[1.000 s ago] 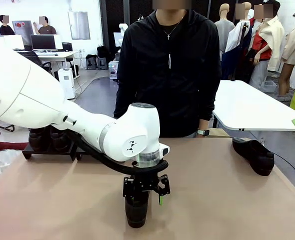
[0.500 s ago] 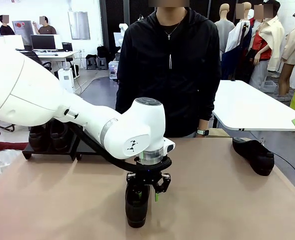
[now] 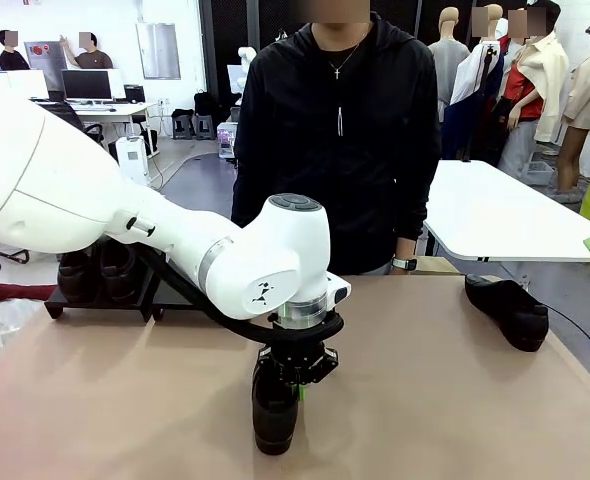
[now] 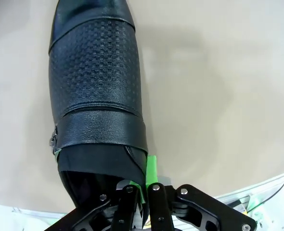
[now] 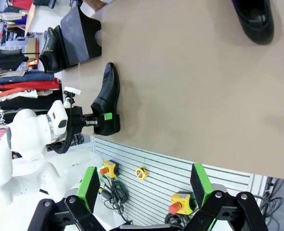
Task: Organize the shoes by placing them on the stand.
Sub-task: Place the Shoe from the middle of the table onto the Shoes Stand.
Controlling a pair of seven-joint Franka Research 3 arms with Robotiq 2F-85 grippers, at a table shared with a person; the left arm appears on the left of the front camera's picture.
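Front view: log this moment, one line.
left end effector: shut on shoe | right end effector: open | loose shoe: far right | stand: holds two shoes

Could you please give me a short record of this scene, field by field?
Left pincer: shut on the heel rim of the near shoe, which rests on the table
Right pincer: open, holding nothing
Stand: far left of the table, with one pair of shoes on it
Loose shoe: far right of the table, untouched
Person: standing at the far side
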